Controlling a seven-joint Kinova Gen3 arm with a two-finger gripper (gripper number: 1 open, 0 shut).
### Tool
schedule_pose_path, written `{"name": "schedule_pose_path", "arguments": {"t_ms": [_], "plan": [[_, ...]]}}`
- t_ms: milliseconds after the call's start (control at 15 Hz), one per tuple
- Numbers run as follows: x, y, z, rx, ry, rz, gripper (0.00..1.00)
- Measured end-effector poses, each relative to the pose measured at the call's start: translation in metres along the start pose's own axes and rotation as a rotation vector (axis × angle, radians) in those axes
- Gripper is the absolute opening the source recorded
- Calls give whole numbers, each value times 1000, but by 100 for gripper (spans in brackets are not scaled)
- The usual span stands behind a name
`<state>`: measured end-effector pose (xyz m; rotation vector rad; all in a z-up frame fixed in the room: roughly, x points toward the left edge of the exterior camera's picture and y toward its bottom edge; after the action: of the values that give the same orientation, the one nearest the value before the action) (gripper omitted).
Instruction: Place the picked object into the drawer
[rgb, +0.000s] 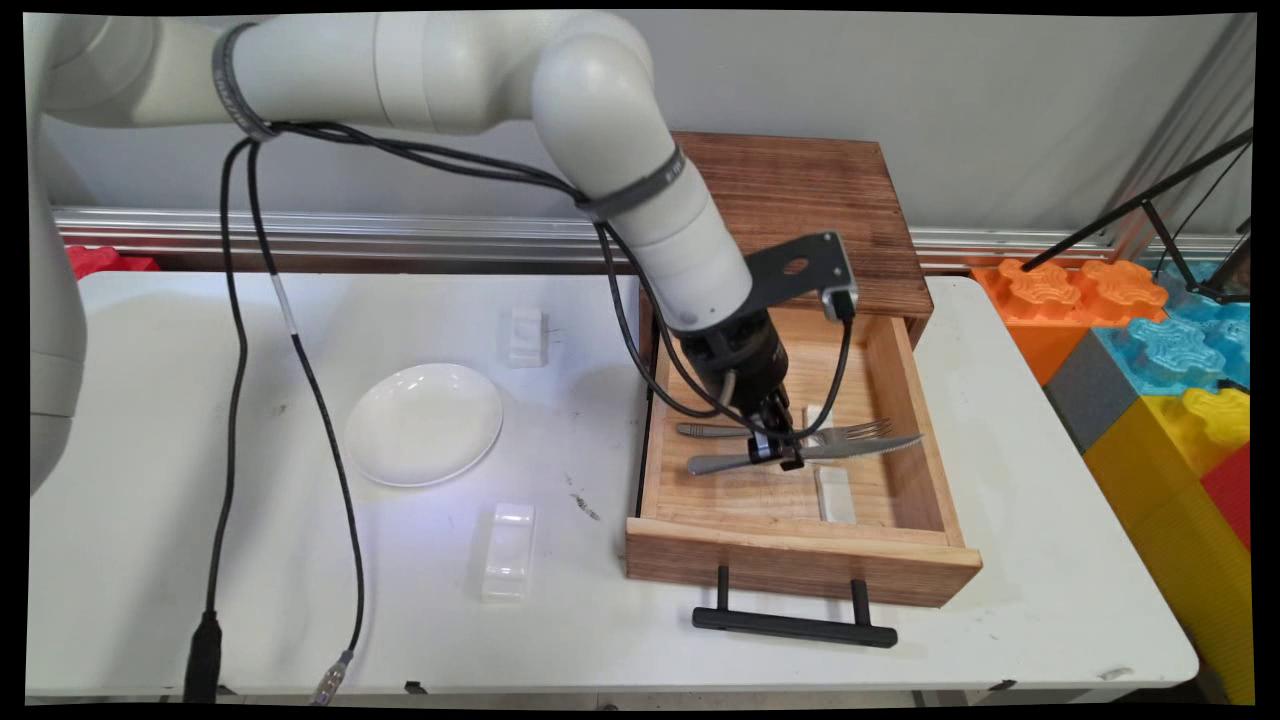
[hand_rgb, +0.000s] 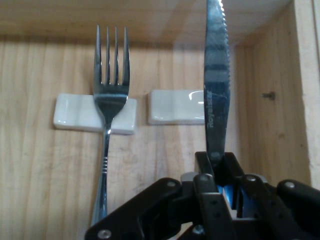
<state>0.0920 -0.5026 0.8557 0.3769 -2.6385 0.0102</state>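
Observation:
My gripper (rgb: 782, 455) is down inside the open wooden drawer (rgb: 905, 395), shut on a steel knife (rgb: 855, 449) near its middle. The knife lies level, its serrated blade (hand_rgb: 216, 75) pointing toward the drawer's right wall and passing over a white cutlery rest (hand_rgb: 172, 106). Beside it a fork (hand_rgb: 111, 95) lies with its neck on a second white rest (hand_rgb: 75, 115). In the main view the fork (rgb: 850, 431) lies just behind the knife, and one white rest (rgb: 834, 493) shows in front of my gripper (hand_rgb: 220, 172).
The drawer sticks out of a dark wooden cabinet (rgb: 800, 200), its black handle (rgb: 795, 626) toward the table's near edge. A white plate (rgb: 423, 422) and two clear rests (rgb: 508, 550) (rgb: 526, 336) sit on the table to the left. Coloured foam blocks (rgb: 1160, 350) stand at the right.

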Motion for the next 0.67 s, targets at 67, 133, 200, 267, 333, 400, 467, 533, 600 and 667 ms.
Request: {"name": "schedule_pose_path", "arguments": {"t_ms": [67,133,200,267,333,400,467,533,600,667], "plan": [[-1,-1,5,0,-3,2,0],[-3,-1,11,1,-7,5,0],[-5,-2,16,1,-10,8,0],[-6,-3,19,1,-12,9,0],[-6,-3,22,0,-14,10,0],[-8,-4,25,0,-16,12,0],[-8,-4,27,0,-17,13,0],[-9,-5,31,-1,-18,14,0],[-11,-5,35,-1,-21,16,0],[-12,-6,38,-2,-23,17,0]]}}
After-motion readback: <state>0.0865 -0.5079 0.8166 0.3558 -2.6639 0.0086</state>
